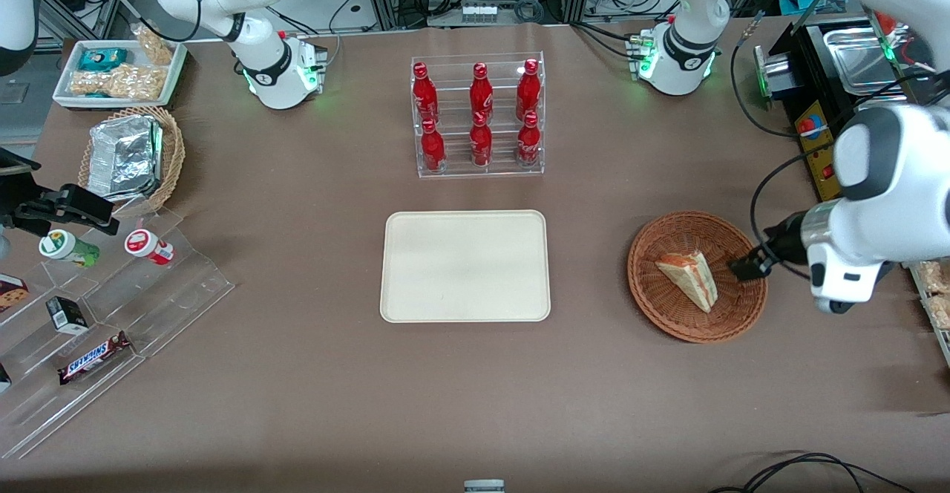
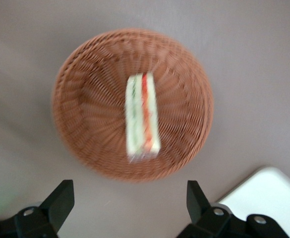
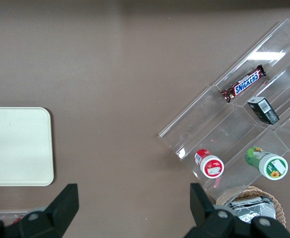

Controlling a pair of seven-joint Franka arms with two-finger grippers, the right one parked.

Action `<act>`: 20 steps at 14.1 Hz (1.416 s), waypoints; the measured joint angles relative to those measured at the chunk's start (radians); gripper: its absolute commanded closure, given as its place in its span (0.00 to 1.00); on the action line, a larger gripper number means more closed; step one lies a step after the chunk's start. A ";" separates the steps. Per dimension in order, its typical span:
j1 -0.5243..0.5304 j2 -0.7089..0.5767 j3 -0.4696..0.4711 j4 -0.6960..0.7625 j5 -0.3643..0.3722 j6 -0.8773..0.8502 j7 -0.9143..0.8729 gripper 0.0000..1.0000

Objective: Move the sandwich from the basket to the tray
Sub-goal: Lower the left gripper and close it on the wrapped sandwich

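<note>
The sandwich [image 1: 689, 279], a pale wedge with orange and green filling, lies in the reddish-brown wicker basket [image 1: 653, 307] toward the working arm's end of the table. My left gripper [image 1: 746, 266] hangs above the basket's rim on the working arm's side. The left wrist view shows the sandwich [image 2: 142, 119] on its edge in the basket [image 2: 85, 99], and the gripper [image 2: 130, 201] stands open and wide with nothing between its fingers, clear of the basket. The cream tray [image 1: 465, 266] lies bare at the table's middle, and a corner of the tray [image 2: 268, 198] shows beside the basket.
A clear rack of red bottles [image 1: 479, 118] stands farther from the front camera than the tray. Toward the parked arm's end are a tan basket with a foil packet [image 1: 133, 155], a white snack tray [image 1: 119, 73] and a clear stepped shelf [image 1: 111, 300]. Black equipment [image 1: 824, 107] flanks the working arm.
</note>
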 measured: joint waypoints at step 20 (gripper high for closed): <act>-0.023 0.098 -0.003 -0.354 0.000 0.509 -0.131 0.90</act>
